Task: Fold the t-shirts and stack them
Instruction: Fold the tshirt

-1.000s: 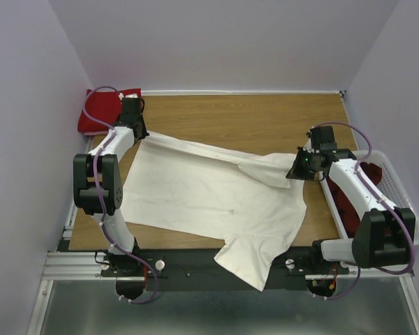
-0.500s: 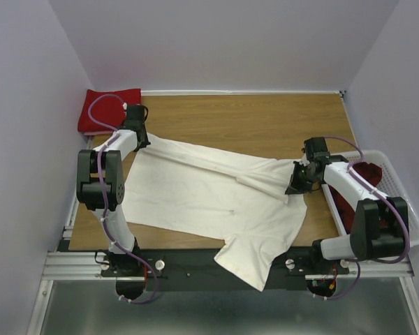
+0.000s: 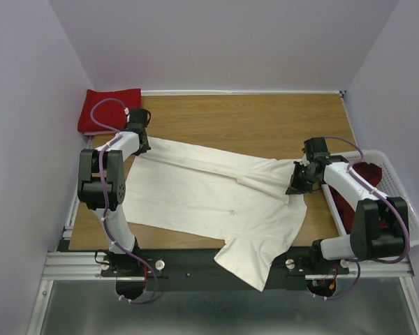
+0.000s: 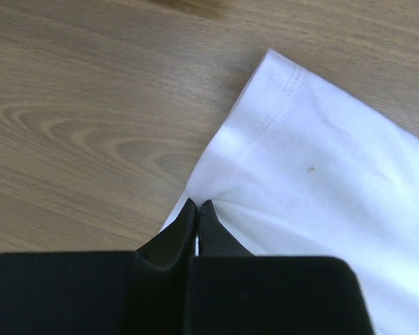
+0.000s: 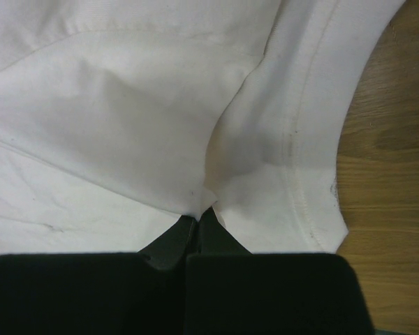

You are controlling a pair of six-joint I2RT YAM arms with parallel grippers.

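left gripper point(image 4: 197, 207): pinched tight on cream shirt point(image 3: 209, 199) hem corner, far left
cream shirt: spread between arms, rumpled diagonal ridge
right gripper point(image 5: 199, 215): clamped on fabric fold by sleeve
tip: carry both pinches level, together; cloth taut; lay the edge straight

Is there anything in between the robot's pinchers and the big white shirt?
No, nothing visible. The left gripper and the right gripper are each pinched shut on a bit of the white shirt, which lies on the table.
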